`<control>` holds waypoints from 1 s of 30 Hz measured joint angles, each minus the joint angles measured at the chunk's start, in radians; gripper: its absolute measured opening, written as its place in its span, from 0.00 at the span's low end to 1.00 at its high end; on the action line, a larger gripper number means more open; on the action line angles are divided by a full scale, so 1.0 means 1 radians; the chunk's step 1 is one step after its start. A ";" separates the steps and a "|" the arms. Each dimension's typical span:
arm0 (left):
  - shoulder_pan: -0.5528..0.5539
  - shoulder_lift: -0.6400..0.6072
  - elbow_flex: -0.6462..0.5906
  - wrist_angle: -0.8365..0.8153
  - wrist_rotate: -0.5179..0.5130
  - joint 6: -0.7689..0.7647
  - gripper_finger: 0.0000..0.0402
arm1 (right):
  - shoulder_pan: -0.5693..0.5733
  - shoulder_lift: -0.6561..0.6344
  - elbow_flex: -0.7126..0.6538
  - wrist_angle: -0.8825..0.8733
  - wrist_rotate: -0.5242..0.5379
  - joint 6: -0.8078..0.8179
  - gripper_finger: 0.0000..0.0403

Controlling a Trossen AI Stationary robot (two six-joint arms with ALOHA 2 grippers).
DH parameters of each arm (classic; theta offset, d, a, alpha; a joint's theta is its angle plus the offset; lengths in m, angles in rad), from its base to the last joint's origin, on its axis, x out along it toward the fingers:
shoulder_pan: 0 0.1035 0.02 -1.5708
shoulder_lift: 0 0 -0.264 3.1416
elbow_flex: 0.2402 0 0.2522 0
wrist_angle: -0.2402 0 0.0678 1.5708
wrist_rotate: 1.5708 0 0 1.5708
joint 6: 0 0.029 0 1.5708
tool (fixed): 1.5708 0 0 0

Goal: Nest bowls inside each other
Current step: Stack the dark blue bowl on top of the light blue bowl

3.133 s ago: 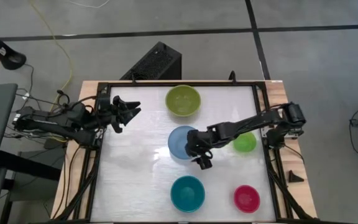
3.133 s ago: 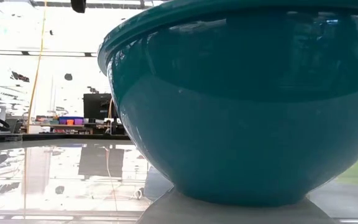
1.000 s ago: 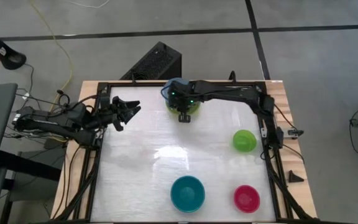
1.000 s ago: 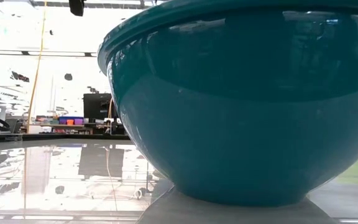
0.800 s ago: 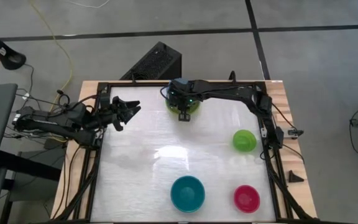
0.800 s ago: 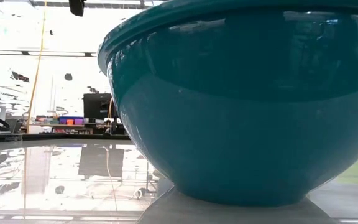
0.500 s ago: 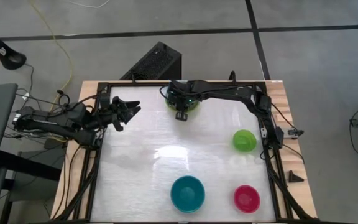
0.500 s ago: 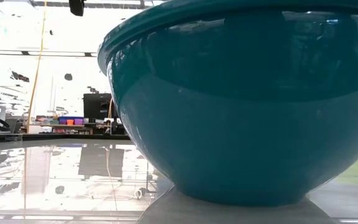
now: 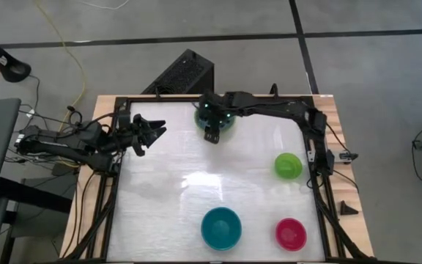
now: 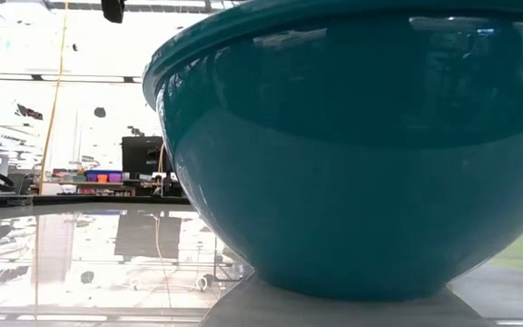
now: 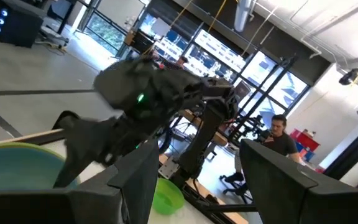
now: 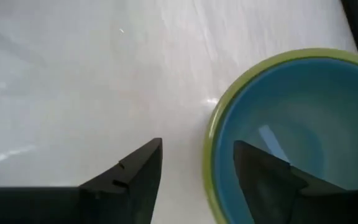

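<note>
The light blue bowl (image 12: pixel 291 112) sits nested inside the olive-green bowl (image 12: pixel 211 134) at the table's far edge, near the middle. My right gripper (image 12: pixel 197 146) hovers open over their rim, one finger above the blue bowl's hollow and the other above the table; in the high view the right gripper (image 9: pixel 212 135) hides most of both bowls. The teal bowl (image 9: pixel 220 227), the pink bowl (image 9: pixel 291 233) and the bright green bowl (image 9: pixel 288 166) stand on their bases, apart from each other. My left gripper (image 9: pixel 149 130) waits open at the far left.
The teal bowl (image 10: pixel 361 154) fills most of the low view. A black frame (image 9: pixel 308 158) runs around the white tabletop. A black box (image 9: pixel 185 73) lies on the floor beyond the far edge. A person (image 11: pixel 281 134) sits in the room behind.
My right gripper has opened and let go of the light blue bowl, which was held tipped over the olive-green bowl and now sits inside it. The gripper has rolled about its own axis and stays over the bowls.
</note>
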 joint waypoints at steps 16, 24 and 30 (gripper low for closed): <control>0.000 0.000 0.000 -0.057 0.075 -0.005 0.53 | 0.264 -0.362 0.000 -0.210 -0.064 0.284 0.59; 0.000 0.023 -0.001 -0.154 0.154 -0.050 0.53 | 0.540 -0.426 0.000 -0.213 0.128 0.620 0.59; 0.000 0.095 -0.001 -0.168 0.298 -0.140 0.53 | 0.704 -0.329 -0.001 -0.214 0.192 0.794 0.59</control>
